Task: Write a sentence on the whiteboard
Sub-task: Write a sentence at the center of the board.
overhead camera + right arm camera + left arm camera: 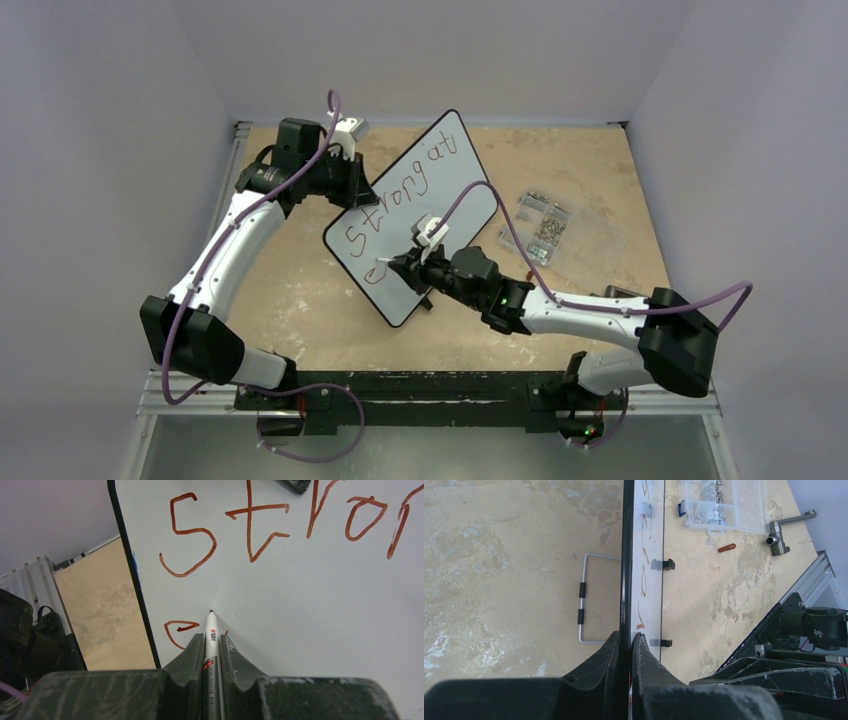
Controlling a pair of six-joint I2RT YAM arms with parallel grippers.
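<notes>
The whiteboard (470, 205) stands tilted up off the table in the middle. My left gripper (360, 188) is shut on its far left edge, and the left wrist view shows the black rim pinched between the jaws (626, 635). The sentence (405, 190) reads "Strong at" in reddish-brown, with a small "e" (179, 629) starting a second line. My right gripper (211, 637) is shut on a white-and-red marker (211, 650). The marker's tip is at the board just above the "e". I cannot tell whether it touches.
A clear plastic box (548, 225) of metal bits lies right of the board. Near it are a red marker cap (726, 547) and a metal T-piece (778, 535). A wire stand (585, 600) lies behind the board. The table's near rail (430, 395) carries both arm bases.
</notes>
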